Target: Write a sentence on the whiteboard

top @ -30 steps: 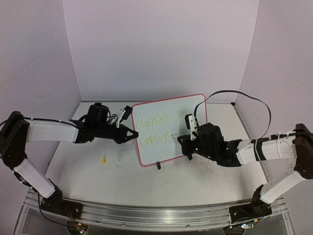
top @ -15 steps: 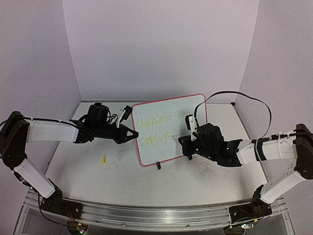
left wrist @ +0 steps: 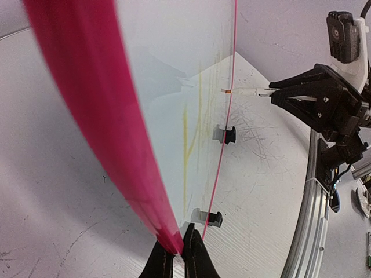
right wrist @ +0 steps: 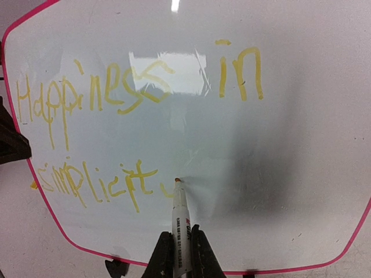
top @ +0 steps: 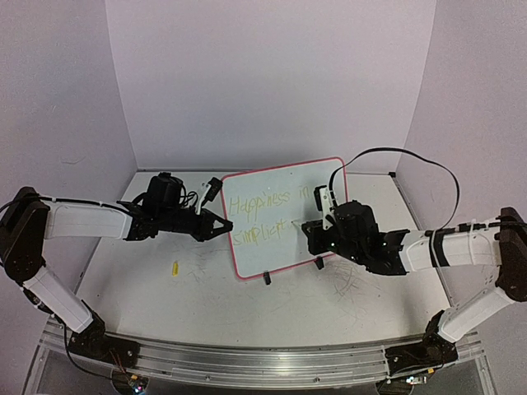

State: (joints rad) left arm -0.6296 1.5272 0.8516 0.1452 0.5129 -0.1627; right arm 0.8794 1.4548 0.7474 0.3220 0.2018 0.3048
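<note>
The whiteboard (top: 280, 216), white with a red-pink rim, stands tilted on two black clip feet (top: 267, 278). My left gripper (top: 224, 228) is shut on its left rim (left wrist: 116, 139). My right gripper (top: 311, 233) is shut on a white marker (right wrist: 181, 223) whose orange tip touches the board. The sentence (right wrist: 116, 95) in yellow reads "Happiness in" above "simplicit" (right wrist: 93, 180), with a short curved stroke just left of the tip. The marker also shows in the left wrist view (left wrist: 246, 91).
A small yellow marker cap (top: 174, 267) lies on the scratched white tabletop (top: 198, 288) left of the board. White walls enclose the back and sides. An aluminium rail (top: 263, 362) runs along the near edge.
My right gripper has moved up and a little right with the marker, drawing a new stroke after "simplicit". The left gripper and board have stayed still.
</note>
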